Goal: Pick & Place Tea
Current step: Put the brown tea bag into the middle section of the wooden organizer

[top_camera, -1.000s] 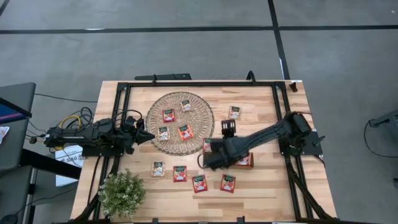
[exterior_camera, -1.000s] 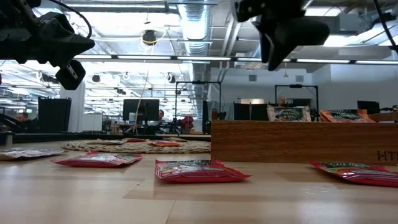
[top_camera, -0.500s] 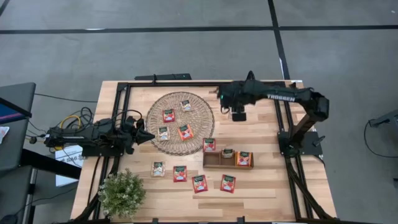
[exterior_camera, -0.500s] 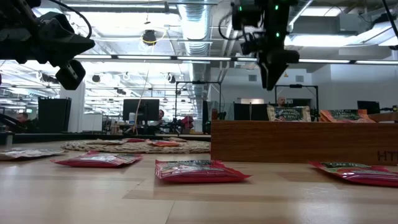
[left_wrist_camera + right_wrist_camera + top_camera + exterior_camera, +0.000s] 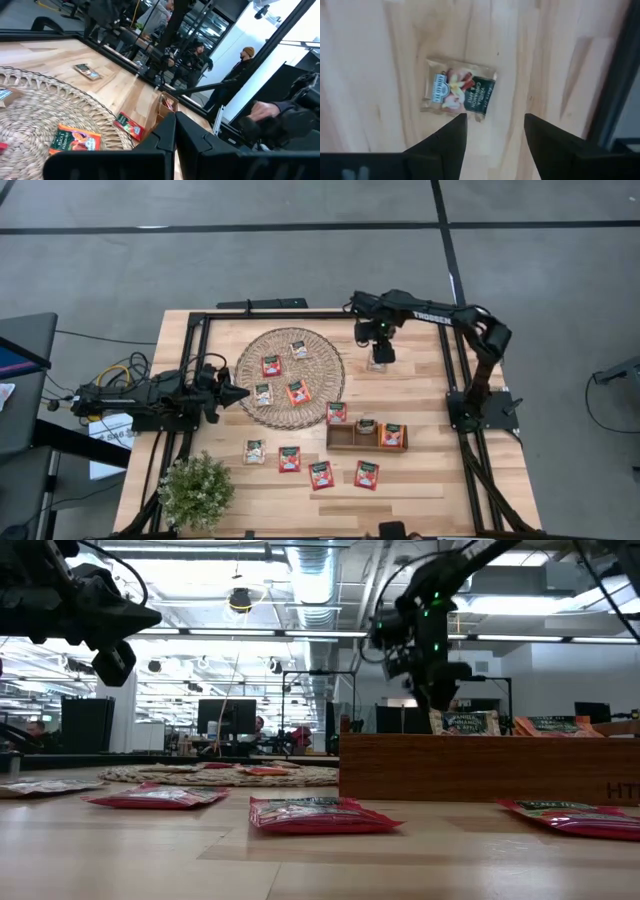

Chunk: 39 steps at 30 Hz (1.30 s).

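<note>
Near the far edge of the counter point(image 5: 420, 480), right of the round wicker mat point(image 5: 290, 377), lies a beige tea sachet point(image 5: 457, 90) flat on the bare wood. The right end effector point(image 5: 380, 352) hangs directly above it, fingers spread, with the sachet showing between and just beyond the fingertips point(image 5: 451, 131) in the right wrist view.

Four more sachets rest on the mat: a red one point(image 5: 271, 365), a pale one point(image 5: 299, 349), another pale one point(image 5: 263, 394) and an orange one point(image 5: 297, 392). A narrow wooden tray point(image 5: 366, 436) nearer the front holds sachets upright, and a red sachet point(image 5: 337, 413) lies at its left end. Four others lie in a row along the front of the counter, starting with a pale one point(image 5: 254, 451).

The left end effector point(image 5: 232, 393) waits at the mat's left edge, fingers pressed together. A small potted plant point(image 5: 195, 490) stands at the front left corner.
</note>
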Motion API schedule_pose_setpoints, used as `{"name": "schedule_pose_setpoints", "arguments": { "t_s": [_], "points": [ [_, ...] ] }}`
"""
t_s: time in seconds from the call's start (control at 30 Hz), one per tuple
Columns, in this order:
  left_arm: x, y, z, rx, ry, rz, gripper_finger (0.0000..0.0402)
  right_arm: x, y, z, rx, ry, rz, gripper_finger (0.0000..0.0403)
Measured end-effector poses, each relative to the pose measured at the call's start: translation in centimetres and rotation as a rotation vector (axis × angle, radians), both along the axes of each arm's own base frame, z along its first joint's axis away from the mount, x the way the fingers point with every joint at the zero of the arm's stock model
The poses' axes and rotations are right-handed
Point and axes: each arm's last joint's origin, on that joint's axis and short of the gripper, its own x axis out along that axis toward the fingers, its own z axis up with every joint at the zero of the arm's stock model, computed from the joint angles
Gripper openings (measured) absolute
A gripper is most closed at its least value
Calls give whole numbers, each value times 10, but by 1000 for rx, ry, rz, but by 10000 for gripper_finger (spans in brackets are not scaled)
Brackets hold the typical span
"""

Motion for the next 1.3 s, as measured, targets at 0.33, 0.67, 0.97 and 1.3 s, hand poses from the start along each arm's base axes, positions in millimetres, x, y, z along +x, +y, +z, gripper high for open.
{"name": "schedule_pose_setpoints", "arguments": {
  "t_s": [0.33,0.67,0.97,1.3],
  "points": [
    [0,0,0,3,0,7,0,1,-17,-35,70,75,-85,212],
    [0,1,-1,2,7,29,0,11,-16,-61,83,110,-159,194],
    [0,1,-1,4,8,30,0,13,-19,-61,18,103,-199,164],
    [0,1,-1,4,9,29,0,4,-2,-82,43,155,-196,173]
  ]
}}
